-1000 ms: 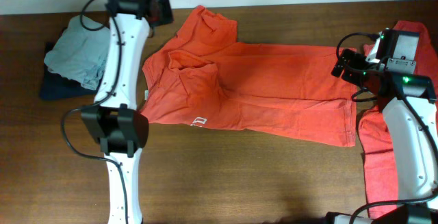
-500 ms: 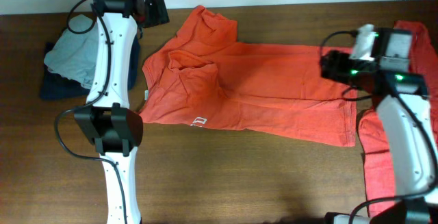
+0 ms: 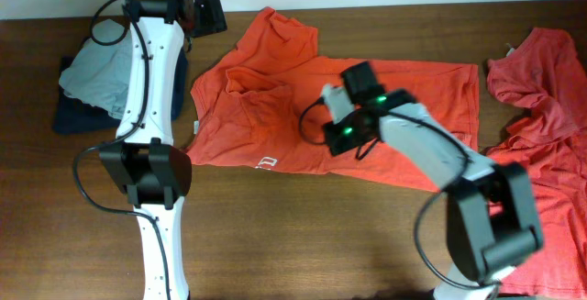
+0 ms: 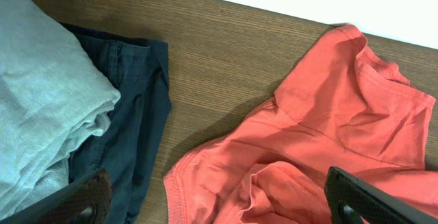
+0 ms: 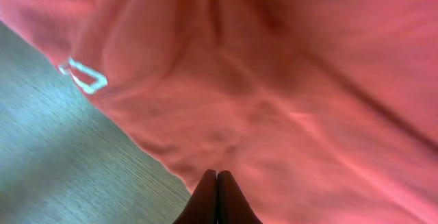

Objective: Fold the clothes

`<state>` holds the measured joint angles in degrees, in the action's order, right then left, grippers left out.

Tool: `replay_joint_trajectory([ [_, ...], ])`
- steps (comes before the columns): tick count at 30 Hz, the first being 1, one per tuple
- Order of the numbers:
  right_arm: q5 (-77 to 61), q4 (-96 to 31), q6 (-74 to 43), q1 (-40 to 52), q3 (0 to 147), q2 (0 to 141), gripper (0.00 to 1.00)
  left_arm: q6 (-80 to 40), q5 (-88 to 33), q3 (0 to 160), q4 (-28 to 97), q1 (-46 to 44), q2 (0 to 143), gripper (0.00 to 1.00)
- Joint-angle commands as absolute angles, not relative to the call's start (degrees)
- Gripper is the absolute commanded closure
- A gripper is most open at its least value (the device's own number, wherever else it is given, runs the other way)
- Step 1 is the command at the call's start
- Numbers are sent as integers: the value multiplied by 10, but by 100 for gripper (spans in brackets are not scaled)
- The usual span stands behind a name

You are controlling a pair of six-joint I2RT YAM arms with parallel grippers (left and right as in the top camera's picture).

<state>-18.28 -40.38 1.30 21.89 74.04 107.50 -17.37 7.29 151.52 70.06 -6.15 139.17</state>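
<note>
Looking at the right pincer [image 5: 216, 183], I see its fingers pressed together with nothing between them, over the shirt [image 5: 294, 80] near the white logo [image 5: 83, 75]. The shirt lies spread on the table [image 3: 303, 236], rumpled at one sleeve. The left pincer [image 3: 209, 13] stands wide open at the far edge. If I push down while closed, the cloth may drag and bunch.

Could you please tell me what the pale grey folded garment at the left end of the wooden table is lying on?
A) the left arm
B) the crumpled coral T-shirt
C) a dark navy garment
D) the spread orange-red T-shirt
C: in the left wrist view the pale grey folded garment overlaps the dark navy garment, whose edge shows beneath it.
</note>
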Motion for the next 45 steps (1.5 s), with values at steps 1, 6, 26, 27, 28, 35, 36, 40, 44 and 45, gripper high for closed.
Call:
replay_joint_trajectory([
  [1, -172, -389, 22, 238, 742, 1096, 96, -173, 73, 1520, 701, -62, 1391, 1],
  [6, -157, -346, -4, 239, 742, 1120, 96, -173, 73, 1520, 702, -62, 1391, 1],
  [26, -51, -273, -65, 223, 742, 1141, 96, -173, 73, 1520, 701, -62, 1391, 1],
  [27, -51, -273, -66, 220, 742, 1141, 96, -173, 73, 1520, 702, -62, 1391, 1],
  [28, -53, -274, -69, 216, 742, 1141, 96, -173, 73, 1520, 702, -62, 1391, 1],
  [35, -57, -283, -79, 198, 751, 1141, 96, -173, 73, 1520, 702, -62, 1391, 1],
  [36, -57, -287, -78, 194, 758, 1141, 96, -173, 73, 1520, 702, -62, 1391, 1],
  [40, -72, -329, -63, 181, 796, 1141, 96, -173, 73, 1520, 701, -62, 1391, 1],
  [44, -80, -400, 6, 183, 834, 1141, 95, -173, 73, 1520, 702, -62, 1391, 1],
  [45, -72, -421, 32, 184, 845, 1141, 95, -173, 73, 1520, 701, -62, 1391, 1],
])
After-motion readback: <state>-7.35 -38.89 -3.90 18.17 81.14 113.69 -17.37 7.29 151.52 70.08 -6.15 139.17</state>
